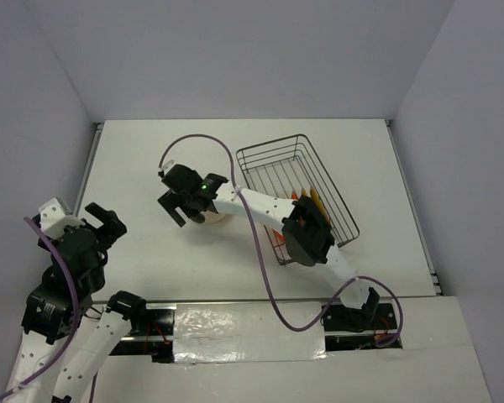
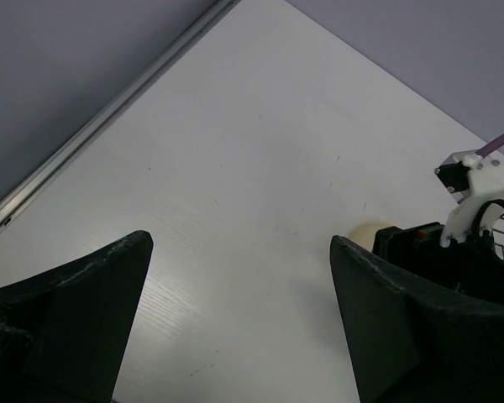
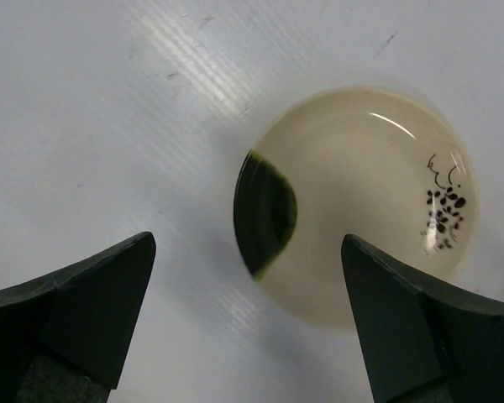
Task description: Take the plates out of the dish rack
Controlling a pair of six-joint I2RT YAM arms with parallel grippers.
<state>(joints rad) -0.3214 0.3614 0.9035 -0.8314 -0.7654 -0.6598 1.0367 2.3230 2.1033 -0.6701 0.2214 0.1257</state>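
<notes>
The cream plate with a dark patch [image 3: 361,201] lies flat on the white table, just below my right gripper [image 3: 245,315], which is open and empty above its near rim. In the top view the right gripper [image 1: 185,206] covers most of that plate [image 1: 214,219]. The grey wire dish rack [image 1: 277,168] stands right of centre. An orange plate [image 1: 301,200] and an olive-yellow plate [image 1: 316,201] stand on edge in it, partly hidden by my right arm. My left gripper [image 1: 105,225] is open and empty at the left, far from the rack.
A raised rail [image 2: 109,113] runs along the table's left edge. Grey walls enclose the table on three sides. A purple cable [image 1: 235,159] loops from my right arm over the table beside the rack.
</notes>
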